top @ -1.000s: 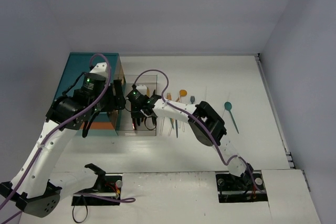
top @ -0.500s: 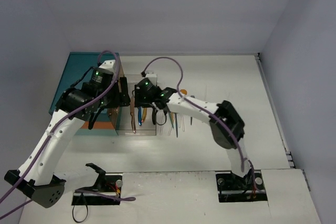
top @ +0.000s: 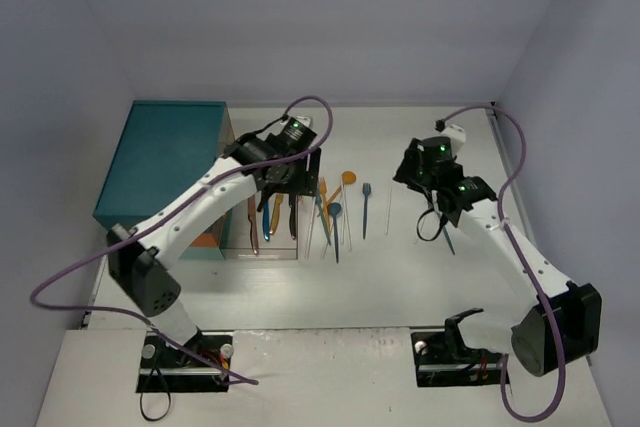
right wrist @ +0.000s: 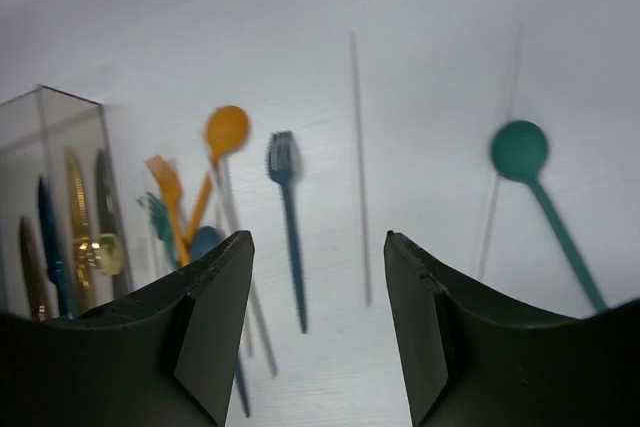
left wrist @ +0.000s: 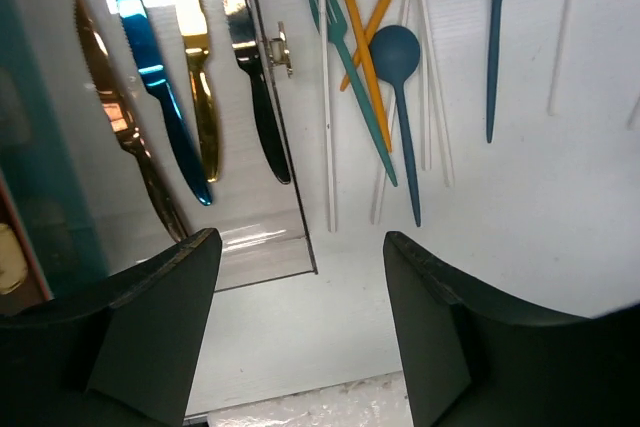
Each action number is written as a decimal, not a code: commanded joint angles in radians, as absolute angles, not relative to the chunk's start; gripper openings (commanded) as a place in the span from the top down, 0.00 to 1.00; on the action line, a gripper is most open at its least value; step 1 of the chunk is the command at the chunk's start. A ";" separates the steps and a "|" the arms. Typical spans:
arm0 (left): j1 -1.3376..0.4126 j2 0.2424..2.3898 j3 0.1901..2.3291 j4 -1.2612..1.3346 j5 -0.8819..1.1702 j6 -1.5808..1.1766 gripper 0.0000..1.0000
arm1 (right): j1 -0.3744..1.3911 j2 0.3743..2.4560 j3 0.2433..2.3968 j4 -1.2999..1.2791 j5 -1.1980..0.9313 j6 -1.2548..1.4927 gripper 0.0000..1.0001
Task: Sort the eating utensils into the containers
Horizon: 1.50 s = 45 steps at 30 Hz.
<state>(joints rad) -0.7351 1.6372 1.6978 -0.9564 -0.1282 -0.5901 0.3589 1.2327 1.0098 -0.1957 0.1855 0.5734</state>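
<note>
Clear plastic makes the drawer [left wrist: 255, 232], and four knives [left wrist: 195, 67] lie inside it. Just right of the drawer sit an orange fork [left wrist: 355, 27], a blue spoon [left wrist: 395, 52] and pale chopsticks [left wrist: 328, 127]. My left gripper [left wrist: 300, 242] hangs over the drawer's front, wide and empty. My right gripper [right wrist: 317, 239], wide and empty too, hangs far right of the drawer, near a teal spoon [right wrist: 520, 150].

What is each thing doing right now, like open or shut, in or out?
Left gripper: open, empty.
Right gripper: open, empty.
Clear drawer: pulled out, open.
Four knives: lying inside the drawer.
Teal spoon: lying loose outside the drawer.
Blue fork: lying loose outside the drawer.
</note>
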 commanded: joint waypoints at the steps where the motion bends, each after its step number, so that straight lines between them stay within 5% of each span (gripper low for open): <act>1: -0.767 1.763 1.797 -0.877 -0.121 -0.636 0.38 | 0.246 1.112 0.931 -0.240 0.116 0.512 0.48; 15: -0.750 2.105 1.874 -0.846 -0.159 -0.661 0.38 | 0.163 1.015 0.832 -0.285 0.064 0.466 0.48; 45: -0.627 2.044 1.735 -0.981 -0.469 -0.631 0.37 | 0.154 1.026 0.824 -0.286 0.058 0.457 0.48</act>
<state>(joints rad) -0.6940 2.1303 1.7556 -0.8938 -0.3487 -0.6616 0.1623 1.0338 0.8253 -0.3046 0.0624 0.4660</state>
